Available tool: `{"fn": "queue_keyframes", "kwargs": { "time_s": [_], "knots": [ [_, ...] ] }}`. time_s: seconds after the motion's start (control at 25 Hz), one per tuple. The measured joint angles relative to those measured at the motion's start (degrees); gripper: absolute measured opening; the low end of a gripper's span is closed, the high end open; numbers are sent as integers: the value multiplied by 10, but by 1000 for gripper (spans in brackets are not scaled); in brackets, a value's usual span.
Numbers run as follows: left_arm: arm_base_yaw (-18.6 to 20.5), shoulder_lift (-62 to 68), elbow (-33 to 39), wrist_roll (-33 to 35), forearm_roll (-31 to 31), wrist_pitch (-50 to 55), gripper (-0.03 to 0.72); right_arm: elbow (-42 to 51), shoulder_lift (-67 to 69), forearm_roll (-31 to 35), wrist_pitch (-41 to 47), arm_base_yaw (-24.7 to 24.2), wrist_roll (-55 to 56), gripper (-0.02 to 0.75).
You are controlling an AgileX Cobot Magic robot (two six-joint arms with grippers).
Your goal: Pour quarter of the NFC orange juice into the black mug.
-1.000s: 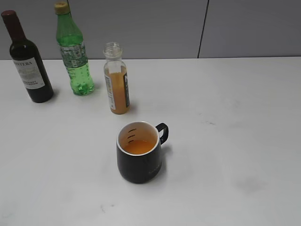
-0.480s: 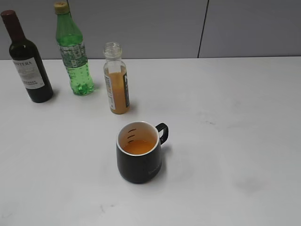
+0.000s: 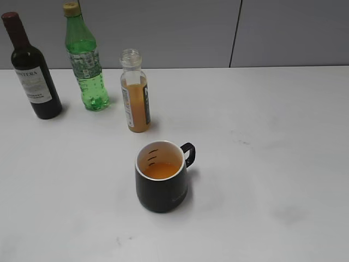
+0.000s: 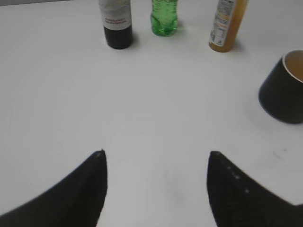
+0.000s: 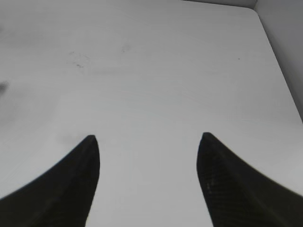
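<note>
NFC orange juice (image 3: 136,99) and black mug (image 3: 162,177) unchanged since earlier

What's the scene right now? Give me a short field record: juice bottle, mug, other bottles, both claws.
juice bottle: NFC orange juice upright, uncapped, partly full, behind the mug
mug: black mug upright, orange liquid inside, handle to the right
other bottles: green bottle and wine bottle, upright, far left
left claw: open, empty
right claw: open, empty

A white table (image 3: 283,164) fills nearly the whole scene, its surface matte and marked with faint grey smudges and scuffs. At the far edge rises a plain grey wall (image 3: 180,33), divided right of centre by a thin dark vertical seam (image 3: 235,33). The light is soft and even.
</note>
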Motion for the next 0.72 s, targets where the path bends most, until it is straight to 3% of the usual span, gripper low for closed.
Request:
{"fn": "queue_keyframes", "kwargs": {
  "time_s": [0.16, 0.28, 0.72],
  "knots": [
    [77, -16, 0, 0, 0, 0, 487, 0, 0, 0, 0, 0, 0, 494],
    [112, -19, 0, 0, 0, 0, 466, 0, 0, 0, 0, 0, 0, 494],
    [125, -21, 0, 0, 0, 0, 374, 0, 0, 0, 0, 0, 0, 494]
  ]
}}
